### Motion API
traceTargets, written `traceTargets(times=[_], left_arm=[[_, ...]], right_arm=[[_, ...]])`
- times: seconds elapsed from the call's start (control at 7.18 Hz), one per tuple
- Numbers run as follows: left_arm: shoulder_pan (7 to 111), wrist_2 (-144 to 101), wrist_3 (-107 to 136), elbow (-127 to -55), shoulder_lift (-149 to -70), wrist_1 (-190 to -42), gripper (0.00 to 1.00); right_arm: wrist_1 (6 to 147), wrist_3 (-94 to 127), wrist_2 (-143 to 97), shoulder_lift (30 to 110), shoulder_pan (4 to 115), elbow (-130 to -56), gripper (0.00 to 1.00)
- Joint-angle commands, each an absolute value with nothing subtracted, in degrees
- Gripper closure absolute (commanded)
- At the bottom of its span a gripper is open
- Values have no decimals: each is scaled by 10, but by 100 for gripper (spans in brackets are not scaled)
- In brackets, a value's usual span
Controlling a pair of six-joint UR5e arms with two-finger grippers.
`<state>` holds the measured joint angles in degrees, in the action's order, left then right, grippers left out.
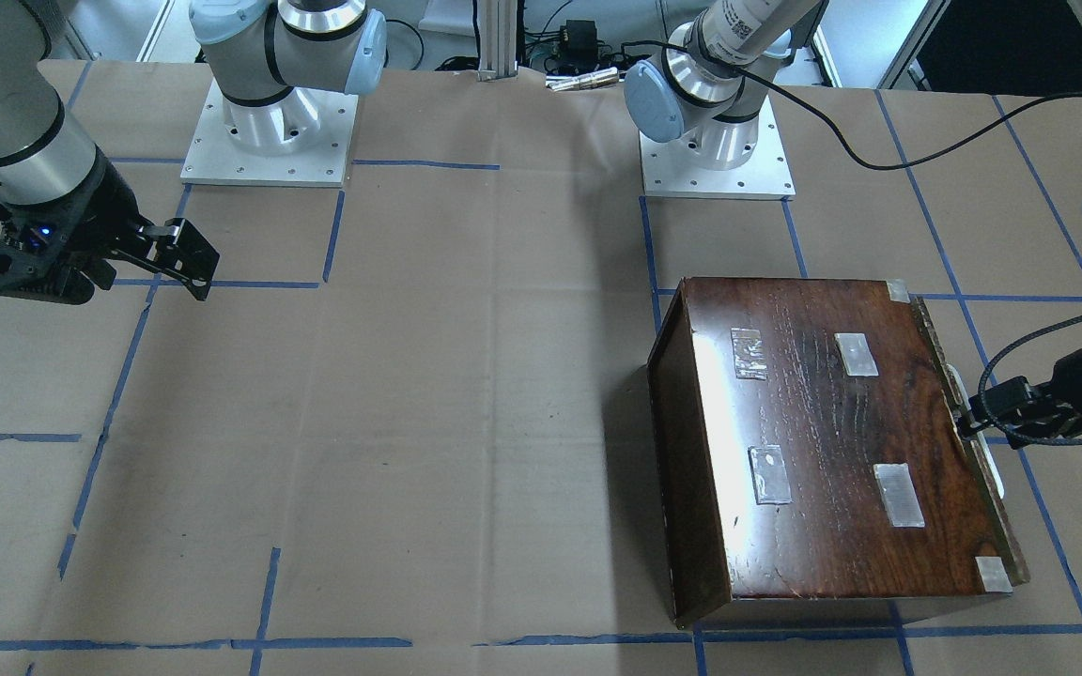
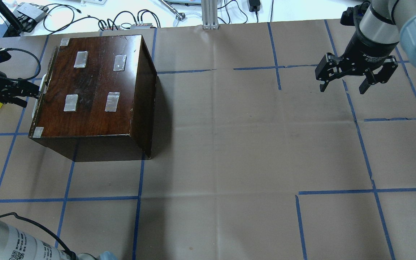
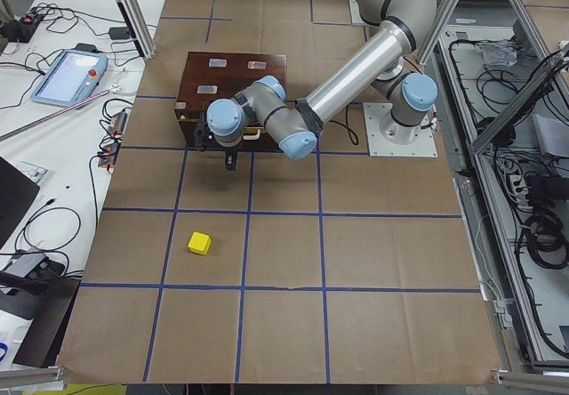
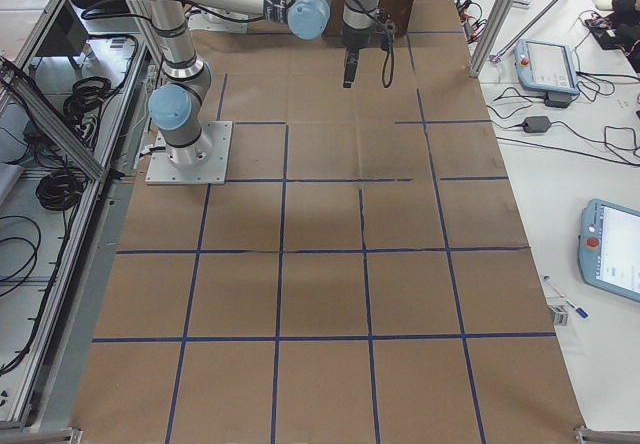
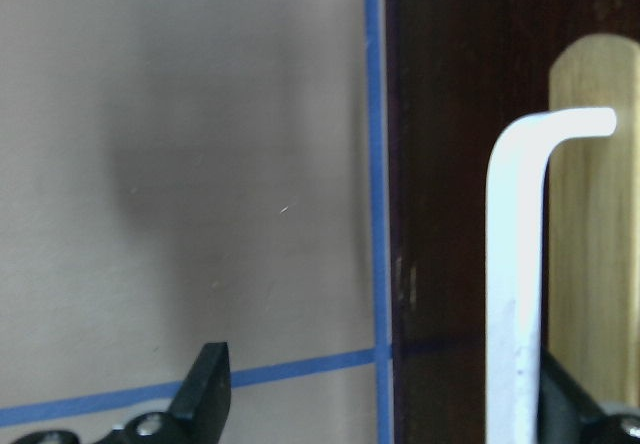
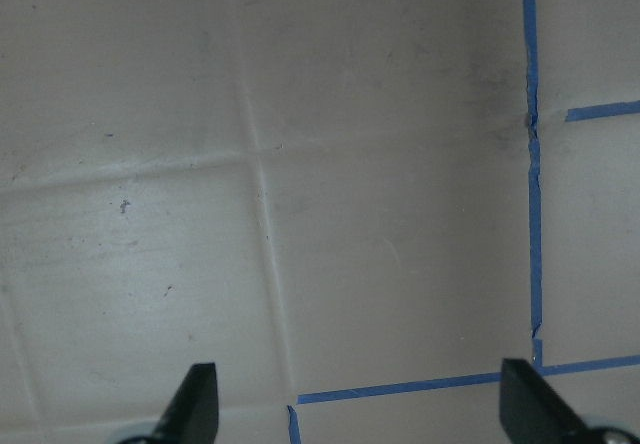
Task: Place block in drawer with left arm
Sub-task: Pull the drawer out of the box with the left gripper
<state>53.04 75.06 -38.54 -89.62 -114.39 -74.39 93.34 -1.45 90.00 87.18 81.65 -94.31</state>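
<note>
Block lay unpicked nearby as the left gripper stood open astride the white handle of the shut drawer, likely needing next to clamp it and pull.

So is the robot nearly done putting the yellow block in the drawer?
Not nearly. Nothing looks finished yet. In hand: the left tool is open around the white handle of the drawer, which looks shut. Left to do: pull it open, pick up the block lying on the table, and drop it in. The right tool hangs open, far away.
</note>
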Motion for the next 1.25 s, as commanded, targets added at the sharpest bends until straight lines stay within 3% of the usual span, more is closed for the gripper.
traceTargets(times=[0.0, 1.11], left_arm=[[514, 766, -386, -896, -1144, -745, 1], [459, 768, -433, -882, -1153, -752, 1]], right_arm=[[933, -15, 900, 871, 817, -943, 0], [933, -15, 900, 872, 817, -943, 0]])
